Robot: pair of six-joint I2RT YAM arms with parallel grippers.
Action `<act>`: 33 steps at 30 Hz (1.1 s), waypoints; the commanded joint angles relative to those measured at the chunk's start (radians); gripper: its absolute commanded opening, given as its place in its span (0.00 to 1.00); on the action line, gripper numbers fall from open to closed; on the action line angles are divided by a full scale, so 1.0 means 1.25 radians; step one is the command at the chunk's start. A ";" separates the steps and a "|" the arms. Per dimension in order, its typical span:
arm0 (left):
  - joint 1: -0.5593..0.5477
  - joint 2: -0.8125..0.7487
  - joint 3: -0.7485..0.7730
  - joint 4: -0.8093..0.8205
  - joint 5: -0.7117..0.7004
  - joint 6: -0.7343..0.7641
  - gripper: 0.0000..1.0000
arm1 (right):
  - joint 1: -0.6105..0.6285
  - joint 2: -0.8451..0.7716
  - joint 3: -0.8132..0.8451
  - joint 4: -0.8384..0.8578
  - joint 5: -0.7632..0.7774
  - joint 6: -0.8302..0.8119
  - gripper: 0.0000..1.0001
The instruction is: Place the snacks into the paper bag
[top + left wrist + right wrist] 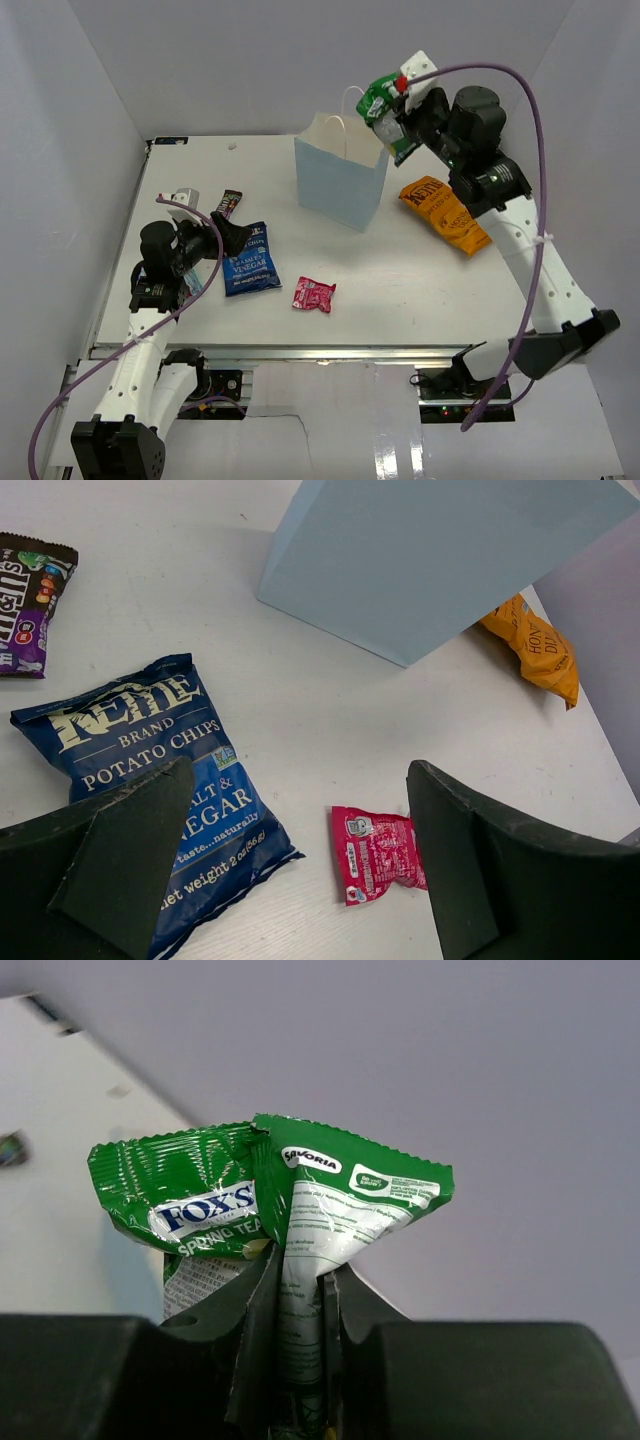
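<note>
My right gripper (395,118) is shut on the green packet (380,103) and holds it in the air just above the right rim of the upright light blue paper bag (340,180). The wrist view shows the green packet (290,1200) pinched between the jaws. My left gripper (228,238) is open and empty, well above the table beside the blue chip bag (250,258). In its view the blue chip bag (160,780) lies left and the small pink-red packet (378,850) right. The orange chip bag (445,212) lies right of the paper bag. The dark purple candy bar (229,204) lies at the left.
White enclosure walls (80,110) close in the table on the left, back and right. The pink-red packet (313,294) lies near the table's front edge. The purple cable (530,110) loops over the right arm.
</note>
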 commanded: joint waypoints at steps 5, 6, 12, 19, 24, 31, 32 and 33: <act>0.004 -0.002 0.019 0.000 0.010 0.012 0.98 | 0.031 0.187 0.081 0.362 0.432 0.033 0.08; 0.005 -0.002 0.018 0.000 0.010 0.012 0.98 | 0.032 0.199 0.083 0.390 0.439 0.033 0.08; 0.006 -0.002 0.018 0.000 0.012 0.013 0.98 | 0.062 0.265 0.081 0.449 0.464 0.037 0.08; 0.010 -0.004 0.018 0.002 0.018 0.013 0.98 | 0.109 0.241 -0.031 0.534 0.466 0.006 0.08; 0.010 -0.005 0.016 0.005 0.023 0.012 0.98 | 0.120 0.241 -0.101 0.574 0.445 -0.008 0.09; 0.011 -0.005 0.016 0.005 0.024 0.012 0.98 | 0.120 0.259 -0.128 0.560 0.401 -0.005 0.17; 0.011 -0.005 0.016 0.005 0.026 0.012 0.98 | 0.120 0.258 -0.134 0.552 0.389 0.010 0.19; 0.011 -0.005 0.017 0.005 0.026 0.012 0.98 | 0.120 0.254 -0.135 0.540 0.373 0.021 0.21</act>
